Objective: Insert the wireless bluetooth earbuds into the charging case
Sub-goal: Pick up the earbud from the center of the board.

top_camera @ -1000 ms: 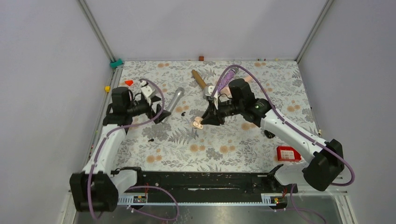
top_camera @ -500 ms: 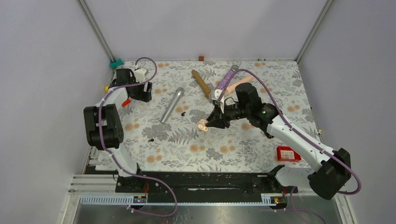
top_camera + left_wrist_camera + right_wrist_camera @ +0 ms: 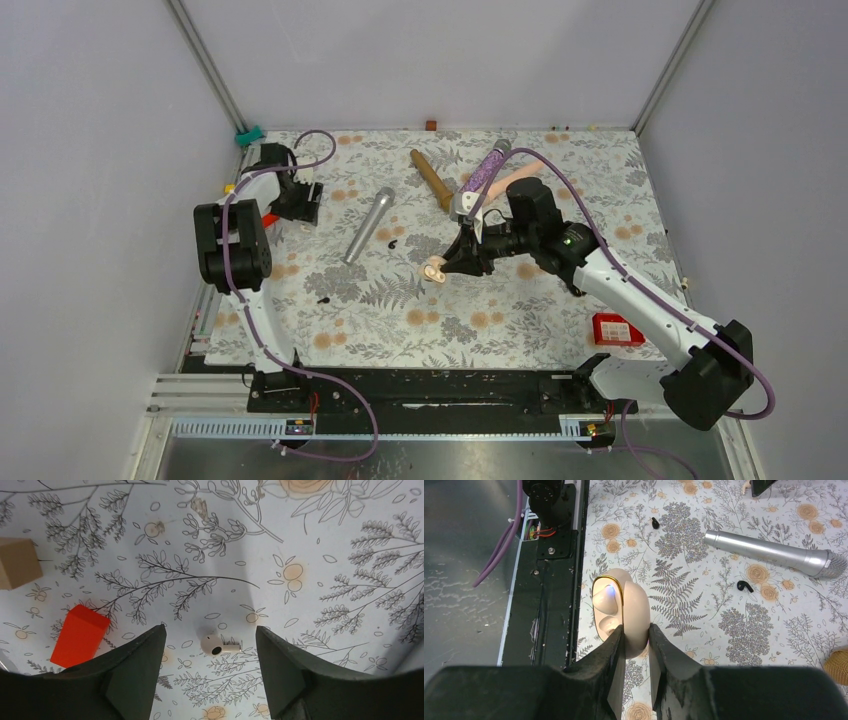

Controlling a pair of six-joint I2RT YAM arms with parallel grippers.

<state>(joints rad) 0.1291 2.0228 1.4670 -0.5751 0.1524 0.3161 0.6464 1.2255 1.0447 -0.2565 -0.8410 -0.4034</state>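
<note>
right gripper (image 3: 635,631) pinching charging case (image 3: 630,599), apparently open

A white tablecloth printed with grey ferns and orange blossoms (image 3: 500,330) covers the table. Plain pale lilac-grey panels close it in: the nine-o'clock wall (image 3: 90,200), the twelve-o'clock wall (image 3: 430,60) and the three-o'clock wall (image 3: 760,150). Slanting aluminium corner posts rise at eleven (image 3: 205,65) and one (image 3: 675,65). A black metal mounting rail (image 3: 440,385) runs along six o'clock. The light is soft and even.

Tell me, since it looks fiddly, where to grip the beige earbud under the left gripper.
Probably its round head, from straight above: the beige earbud lies flat on the cloth, thin stem pointing sideways, between the left gripper's open fingers.
</note>
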